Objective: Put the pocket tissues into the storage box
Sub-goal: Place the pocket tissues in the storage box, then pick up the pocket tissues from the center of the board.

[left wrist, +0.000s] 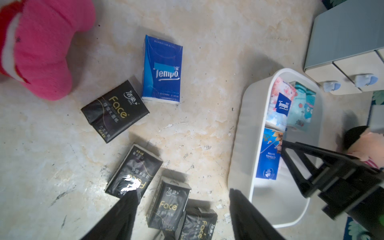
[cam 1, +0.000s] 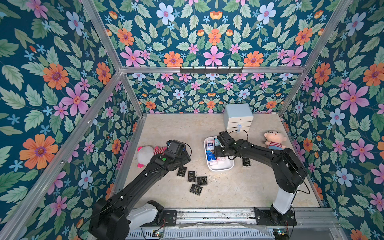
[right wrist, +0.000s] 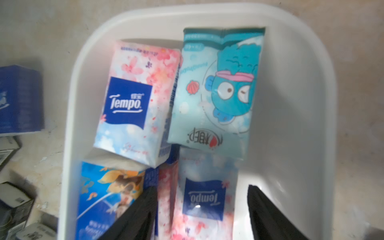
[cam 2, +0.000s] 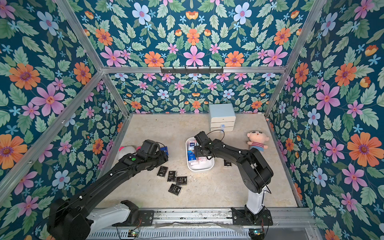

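Our left gripper (left wrist: 182,192) hangs with fingers spread and empty. The nearest black packet (left wrist: 168,202) lies lengthwise between them, so we judge the jaws would span its short side. Seen from above, the loose black pocket tissues (cam 1: 192,176) sit at about five o'clock from that wrist, with the storage box (cam 1: 222,166) at three. Our right gripper (right wrist: 201,187), fingers also apart, hovers inside the box above a pink packet (right wrist: 204,199) lying free. A lone black packet (cam 1: 246,162), at three o'clock of the box, sits nearer the right arm.
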`<state>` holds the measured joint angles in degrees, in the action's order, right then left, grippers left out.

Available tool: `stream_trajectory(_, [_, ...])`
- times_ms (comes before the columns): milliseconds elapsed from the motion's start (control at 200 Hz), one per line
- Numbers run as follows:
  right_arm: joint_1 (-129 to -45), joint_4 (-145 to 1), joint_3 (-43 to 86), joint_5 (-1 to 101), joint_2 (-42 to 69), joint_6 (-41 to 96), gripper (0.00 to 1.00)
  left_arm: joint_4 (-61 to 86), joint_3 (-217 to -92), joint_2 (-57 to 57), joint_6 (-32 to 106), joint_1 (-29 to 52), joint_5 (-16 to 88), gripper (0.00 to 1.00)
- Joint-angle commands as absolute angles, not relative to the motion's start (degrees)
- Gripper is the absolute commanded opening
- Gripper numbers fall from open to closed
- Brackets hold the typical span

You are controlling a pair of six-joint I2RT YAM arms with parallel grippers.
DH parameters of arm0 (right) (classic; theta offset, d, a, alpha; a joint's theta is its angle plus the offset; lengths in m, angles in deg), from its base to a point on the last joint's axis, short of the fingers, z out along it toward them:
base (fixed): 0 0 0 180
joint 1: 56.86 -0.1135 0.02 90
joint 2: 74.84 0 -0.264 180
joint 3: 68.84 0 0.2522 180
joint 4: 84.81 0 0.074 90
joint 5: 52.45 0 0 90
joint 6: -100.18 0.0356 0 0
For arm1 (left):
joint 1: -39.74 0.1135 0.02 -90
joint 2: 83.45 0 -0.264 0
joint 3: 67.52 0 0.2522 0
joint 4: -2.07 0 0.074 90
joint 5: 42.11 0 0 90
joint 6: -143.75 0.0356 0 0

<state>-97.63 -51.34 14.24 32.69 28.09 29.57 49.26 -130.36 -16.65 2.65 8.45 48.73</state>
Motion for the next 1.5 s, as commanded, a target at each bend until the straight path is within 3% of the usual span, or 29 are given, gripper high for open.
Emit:
stream_trajectory(0, [-97.7,-50.3,13.7,30.7,25.2,29.5,0.73,48.1,-132.5,-13.8,6.0,8.4,52.5,0.75])
stream_trajectory(375, [-96.9,-46.4,13.6,25.6,14.3,34.0,0.75,46.1,-141.7,2.9,16.7,9.2,57.9,0.75])
stream_trajectory(580, [-93.4,-49.4,9.3,29.5,10.6,35.4,0.9,43.5,-143.2,10.0,18.6,13.8,54.2,0.77])
stream_trajectory(815, [-88.6,-54.5,2.2,35.8,7.5,38.7,0.92,43.0,-145.6,14.4,21.8,17.7,51.9,0.78])
stream_trajectory(1190, [-86.1,-55.7,3.4,36.5,9.6,38.4,0.92,40.9,-146.9,20.5,25.6,19.9,49.7,0.75])
stream_trajectory(1290, [-86.0,-54.9,4.1,35.8,10.0,38.2,0.91,40.1,-146.4,21.3,25.6,20.0,48.8,0.71])
stream_trajectory(1415, [-86.0,-53.5,4.1,34.9,9.6,38.0,0.91,39.5,-146.2,21.8,25.3,20.1,48.7,0.51])
stream_trajectory(1500, [-86.0,-52.8,3.7,34.1,8.7,37.9,0.91,39.9,-146.3,20.9,24.7,20.0,48.8,0.45])
